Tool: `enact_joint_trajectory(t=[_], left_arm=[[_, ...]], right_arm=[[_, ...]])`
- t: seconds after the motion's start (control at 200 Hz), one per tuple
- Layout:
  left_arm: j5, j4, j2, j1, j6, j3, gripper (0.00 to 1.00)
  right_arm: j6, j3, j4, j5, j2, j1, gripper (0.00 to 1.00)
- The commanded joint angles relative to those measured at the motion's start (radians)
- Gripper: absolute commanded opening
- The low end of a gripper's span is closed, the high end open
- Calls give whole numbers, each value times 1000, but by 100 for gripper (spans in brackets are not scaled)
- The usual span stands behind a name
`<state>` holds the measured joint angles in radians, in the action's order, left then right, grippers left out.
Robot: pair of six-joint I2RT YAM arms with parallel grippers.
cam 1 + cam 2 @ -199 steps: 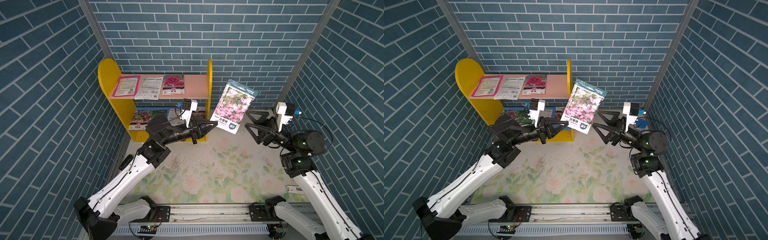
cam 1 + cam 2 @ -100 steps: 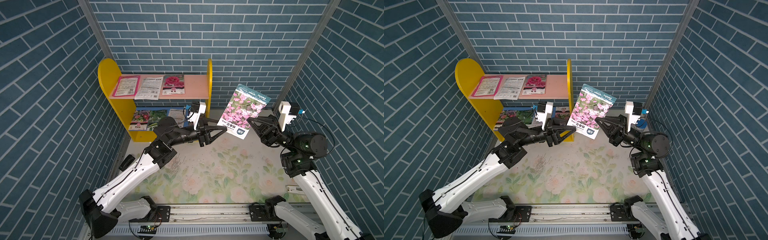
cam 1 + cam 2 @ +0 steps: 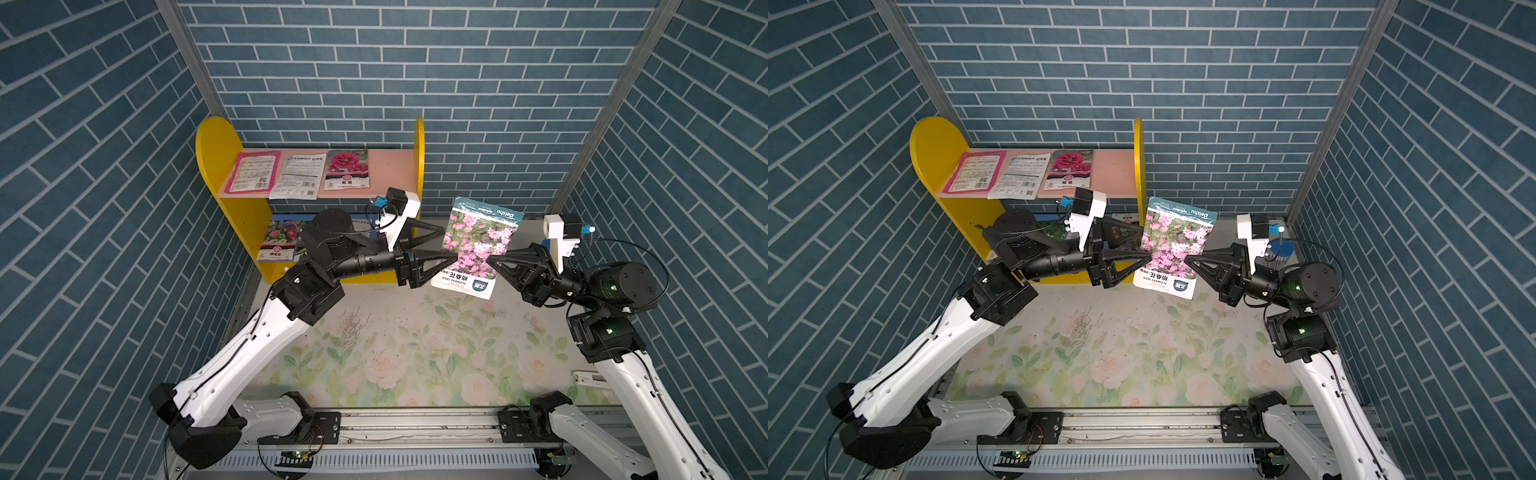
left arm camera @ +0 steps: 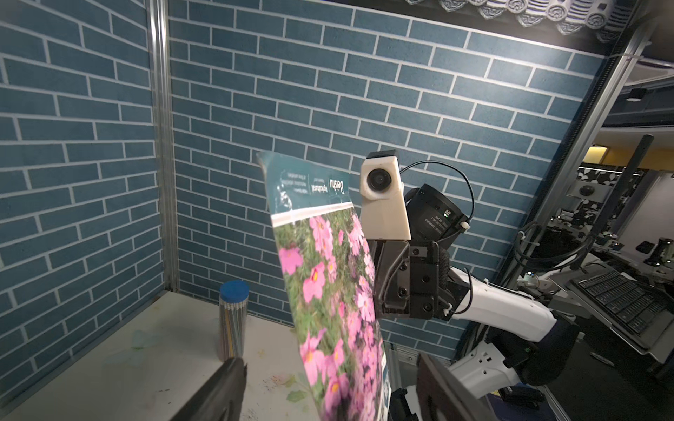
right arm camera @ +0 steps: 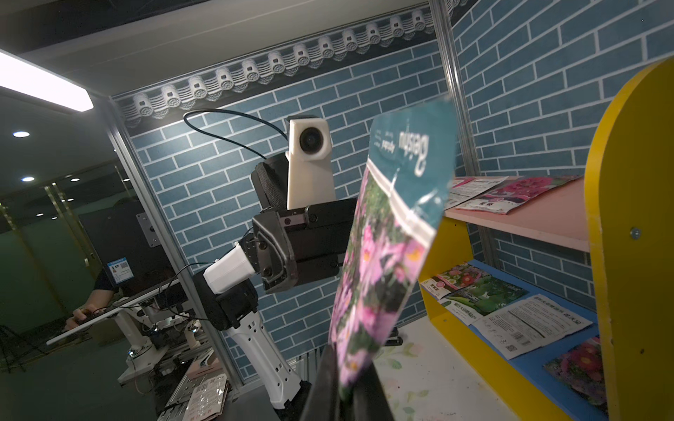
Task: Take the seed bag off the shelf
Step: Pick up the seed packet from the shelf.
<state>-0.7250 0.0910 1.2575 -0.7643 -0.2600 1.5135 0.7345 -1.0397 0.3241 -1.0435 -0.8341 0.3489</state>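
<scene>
The seed bag (image 3: 478,245) (image 3: 1177,245), pink flowers under a teal band, hangs upside down in the air just right of the shelf (image 3: 212,153) (image 3: 934,149). My right gripper (image 3: 490,262) (image 3: 1187,262) is shut on the bag's right side; in the right wrist view the two fingers (image 5: 328,382) pinch its lower edge (image 5: 386,255). My left gripper (image 3: 449,244) (image 3: 1144,245) stands open at the bag's left edge. In the left wrist view its fingers (image 4: 226,386) are spread wide either side of the bag (image 4: 328,291), not touching it.
Several other seed packets (image 3: 299,174) lie on the shelf's pink upper board, and more (image 3: 278,239) on the blue lower board. A blue-capped tube (image 4: 233,320) (image 3: 1281,249) stands in the back right corner. Brick walls close in on three sides of the floral mat (image 3: 415,353).
The right gripper closed on the bag and the left gripper opened and let go. Both arms and the bag shifted only a little.
</scene>
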Motion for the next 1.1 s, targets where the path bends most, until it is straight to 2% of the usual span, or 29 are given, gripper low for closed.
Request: enact_joint_trajectory(t=[0.0, 0.055, 0.155, 0.21, 0.365, 0.49, 0.56, 0.695, 0.785, 0.89, 0.98, 1.095], left_arm=[[-94, 95, 50, 0, 23, 22, 71], [-114, 108, 68, 0, 14, 30, 64], [-148, 110, 87, 0, -1, 27, 41], [-155, 110, 86, 1, -5, 24, 32], [-164, 86, 70, -1, -18, 9, 12], [-183, 57, 65, 0, -43, -9, 0], [-179, 35, 55, 1, -57, -29, 0], [-130, 10, 46, 0, -81, -70, 0], [-50, -13, 53, 1, -120, -101, 0], [-7, -101, 77, 0, -200, -166, 0], [4, -200, 105, -2, -257, -233, 0], [63, -294, 140, -10, -318, -295, 0]], right_arm=[[-104, -48, -120, -45, 13, 5, 0], [-118, -50, -138, -50, 15, 5, 0], [-176, -62, -224, -26, 16, 5, 0], [-210, -69, -268, -7, 16, 5, 0], [-273, -75, -341, 25, 24, 5, 0], [-362, -103, -471, 117, 27, 5, 0], [-419, -129, -573, 213, 32, 5, 24], [-474, -149, -707, 373, 59, 5, 57], [-502, -174, -815, 510, 78, 5, 76], [-510, -203, -927, 634, 101, 5, 89], [-504, -216, -1009, 691, 103, 5, 99], [-481, -206, -1086, 726, 112, 5, 100]])
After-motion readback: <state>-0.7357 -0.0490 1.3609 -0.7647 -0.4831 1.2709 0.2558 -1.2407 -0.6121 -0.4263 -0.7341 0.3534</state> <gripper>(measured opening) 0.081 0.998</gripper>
